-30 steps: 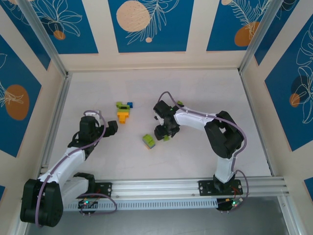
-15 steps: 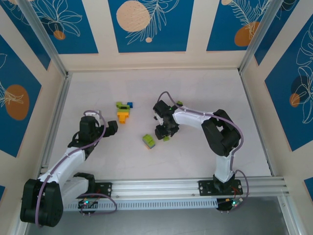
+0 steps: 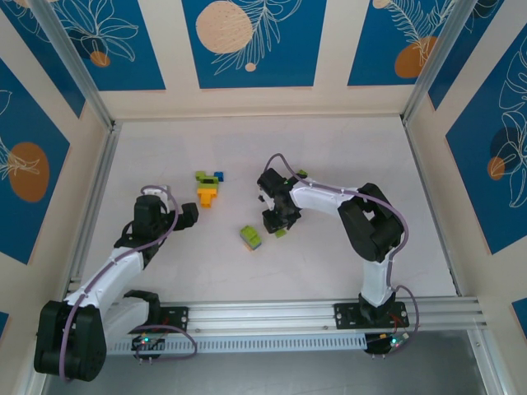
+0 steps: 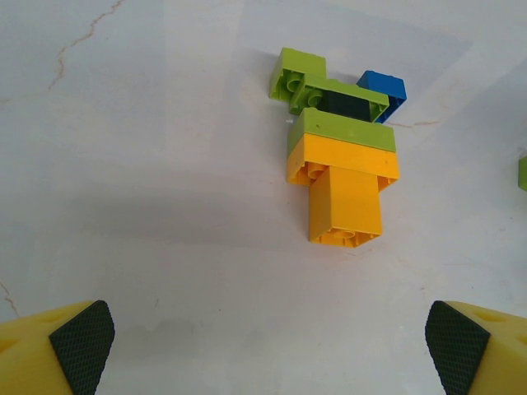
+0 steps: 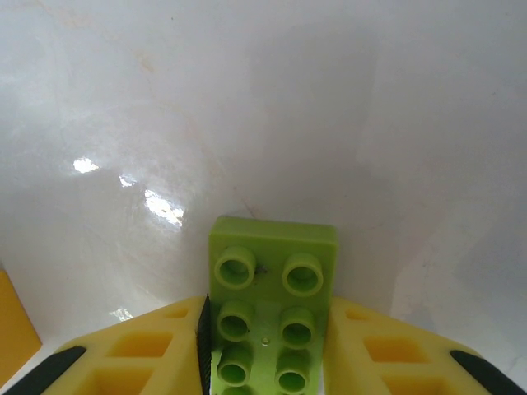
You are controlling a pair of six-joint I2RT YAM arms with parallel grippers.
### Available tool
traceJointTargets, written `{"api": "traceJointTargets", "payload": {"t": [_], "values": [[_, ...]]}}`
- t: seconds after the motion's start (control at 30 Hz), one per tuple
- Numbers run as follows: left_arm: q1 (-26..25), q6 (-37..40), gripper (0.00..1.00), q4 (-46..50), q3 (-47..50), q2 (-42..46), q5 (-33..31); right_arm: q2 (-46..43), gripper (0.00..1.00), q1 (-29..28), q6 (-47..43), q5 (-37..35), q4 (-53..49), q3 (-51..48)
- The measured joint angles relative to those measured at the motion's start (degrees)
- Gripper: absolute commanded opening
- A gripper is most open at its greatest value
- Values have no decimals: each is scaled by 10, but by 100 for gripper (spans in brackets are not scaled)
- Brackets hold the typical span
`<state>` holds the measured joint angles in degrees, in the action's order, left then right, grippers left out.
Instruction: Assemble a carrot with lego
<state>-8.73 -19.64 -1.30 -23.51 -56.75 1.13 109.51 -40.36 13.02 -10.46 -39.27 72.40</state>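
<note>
Since the earlier frame, the right gripper (image 3: 278, 222) has been drawn in about a lime green brick (image 3: 282, 232), and its arm has been shifted a little to the left; nothing else has been moved.

At the left, the left gripper (image 3: 188, 216) is held raised over the table (image 3: 165, 148) with its fingers spread to their widest and nothing between them. In the left wrist view, the black-padded fingertips (image 4: 82, 341) are seen at the two bottom corners.

Just ahead of that gripper, the part-built carrot (image 4: 342, 177) is laid flat on the table. Its long axis is directed from the near edge towards the far wall. The narrow orange end is pointed back at the left gripper, and the lime green, black and blue bricks are set at the far end. In the top view it (image 3: 207, 188) is found left of centre.

Further right, a small stack of green, blue and orange bricks is laid diagonally, apart from both grippers.

In the right wrist view, the right gripper (image 5: 268, 329) is seen pinching the lime green brick (image 5: 272, 280). The yellow fingers (image 5: 140, 354) are pressed against its two long sides, studs up, and its long axis is run up and down the picture.
</note>
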Motion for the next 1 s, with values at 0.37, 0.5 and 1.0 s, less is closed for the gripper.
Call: {"api": "traceJointTargets", "payload": {"t": [0.37, 0.5, 1.0], "values": [[0, 0, 100, 0, 0, 0, 0, -85, 36, -4, -5, 7, -79, 44], [0, 0, 100, 0, 0, 0, 0, -115, 36, -18, -18, 31, -116, 94], [0, 0, 100, 0, 0, 0, 0, -72, 35, -90, -28, 86, -170, 150]]}}
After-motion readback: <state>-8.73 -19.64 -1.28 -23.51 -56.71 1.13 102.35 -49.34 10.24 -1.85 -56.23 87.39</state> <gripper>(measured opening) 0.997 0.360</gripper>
